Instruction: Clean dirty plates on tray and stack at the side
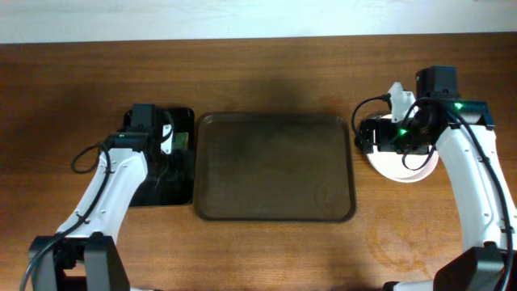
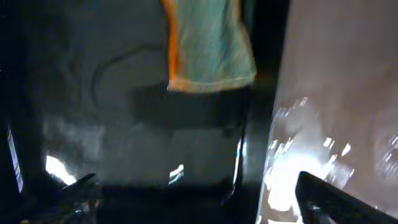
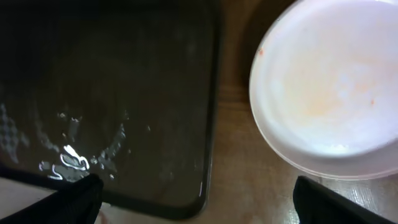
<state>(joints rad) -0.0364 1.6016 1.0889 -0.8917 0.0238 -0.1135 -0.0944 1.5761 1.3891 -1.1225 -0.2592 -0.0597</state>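
Judging from the bare large dark brown rectangular tray (image 1: 275, 166) in the middle of the wooden tabletop (image 1: 266, 81), the job looks nearly finished. The round white shallow plates (image 1: 401, 168) sit in a pile just right of the tray's right rim, though the arm above hides how many there are. The right hand (image 3: 196, 190) hovers over the gap between tray and pile, its fingers spread wide and holding nothing. The main risk is a dirty finish: the top plate (image 3: 329, 87) shows a faint orange tint in its middle, so sauce may be left there and transfer to anything stacked on it. A careless descent or sideways sweep of the right hand could also clip the pile's rim and push it against the tray. On the left, the left hand (image 2: 196, 199) is spread above the smaller narrow black tray (image 1: 174, 186), where the green-and-orange sponge (image 2: 208, 43) lies free. Nothing else stands in the way.
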